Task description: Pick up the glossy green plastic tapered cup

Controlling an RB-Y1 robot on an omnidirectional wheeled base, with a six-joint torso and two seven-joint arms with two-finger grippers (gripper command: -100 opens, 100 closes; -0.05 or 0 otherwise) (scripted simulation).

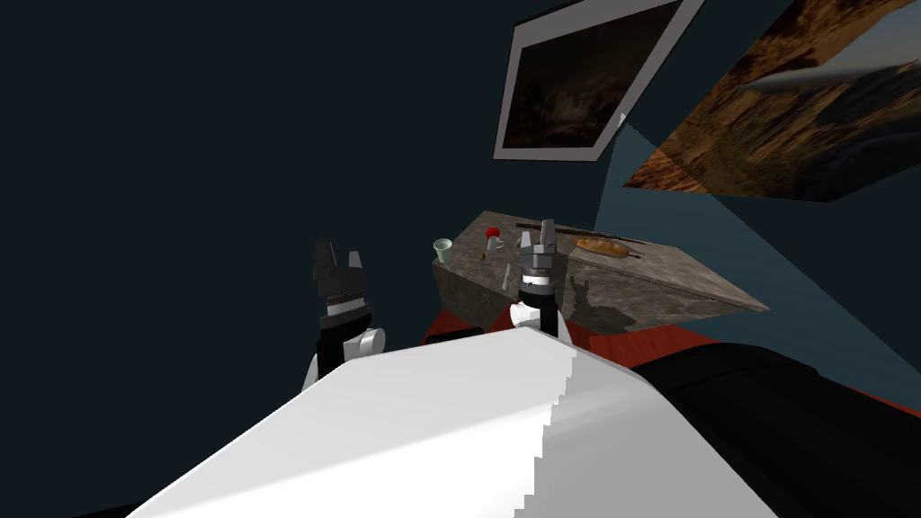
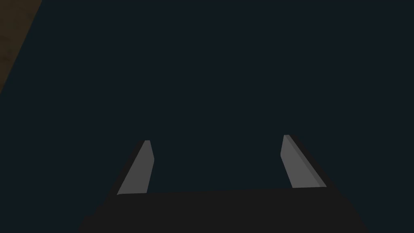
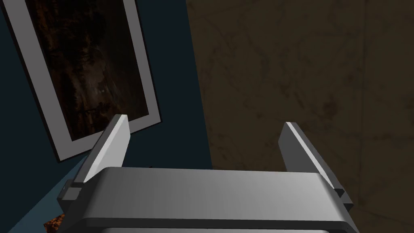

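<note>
A small pale green tapered cup (image 1: 442, 249) stands upright at the near left corner of a mottled grey-brown table (image 1: 630, 288) in the head view. My right gripper (image 1: 536, 236) is raised in front of the table, to the right of the cup and apart from it, open (image 3: 204, 127) with nothing between its fingers. My left gripper (image 1: 338, 258) is held up further left, off the table, and is also open (image 2: 216, 139) and empty.
On the table beyond the cup lie a red-topped small object (image 1: 493, 237), a thin utensil (image 1: 505, 272) and a long loaf of bread (image 1: 601, 245). A red rug (image 1: 648, 342) lies under the table. A dark sofa-like mass (image 1: 791, 414) sits at the right.
</note>
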